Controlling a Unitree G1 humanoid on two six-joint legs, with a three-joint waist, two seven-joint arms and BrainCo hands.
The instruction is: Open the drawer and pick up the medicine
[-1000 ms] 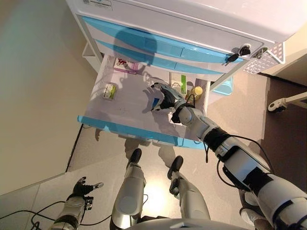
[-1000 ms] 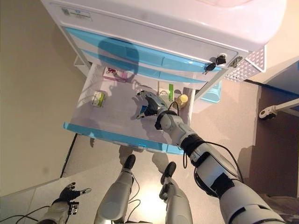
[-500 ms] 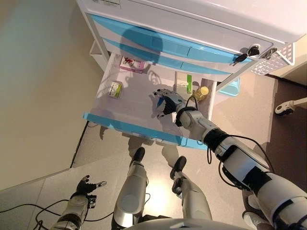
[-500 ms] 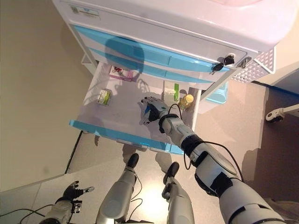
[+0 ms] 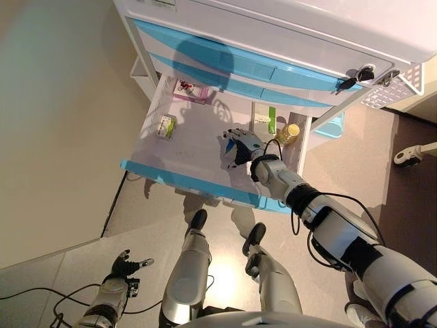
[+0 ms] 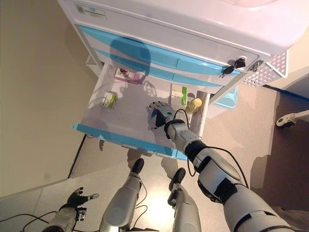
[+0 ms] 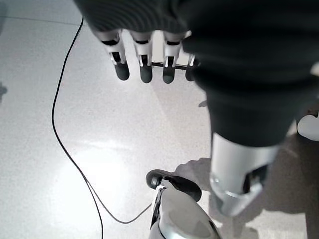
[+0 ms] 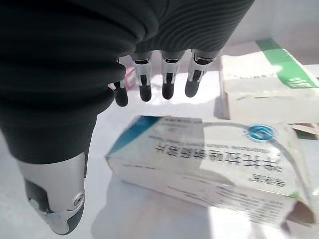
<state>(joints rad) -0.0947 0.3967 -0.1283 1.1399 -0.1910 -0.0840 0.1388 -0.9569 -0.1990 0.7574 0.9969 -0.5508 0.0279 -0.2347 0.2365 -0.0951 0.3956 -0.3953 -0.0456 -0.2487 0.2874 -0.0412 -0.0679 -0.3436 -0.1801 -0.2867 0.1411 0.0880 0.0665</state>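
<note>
Silver right hand (image 5: pixel 235 145) — fingers straight, open — hovers, seemingly untouching, over the medicine box (image 8: pixel 209 167) in the drawer (image 5: pixel 184 179).

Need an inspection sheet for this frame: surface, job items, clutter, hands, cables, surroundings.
Surface: drawer pulled open, white floor.
Job's things: white-and-blue medicine box lies under the right hand, not gripped.
Clutter: green-striped box, yellow bottle, small green box, pink box.
Hands: right hand open over the box; left hand open, low, idle.
Cables: black, along the right arm and on the floor near the left hand.
Surroundings: cabinet with keys in its lock, beige wall.
</note>
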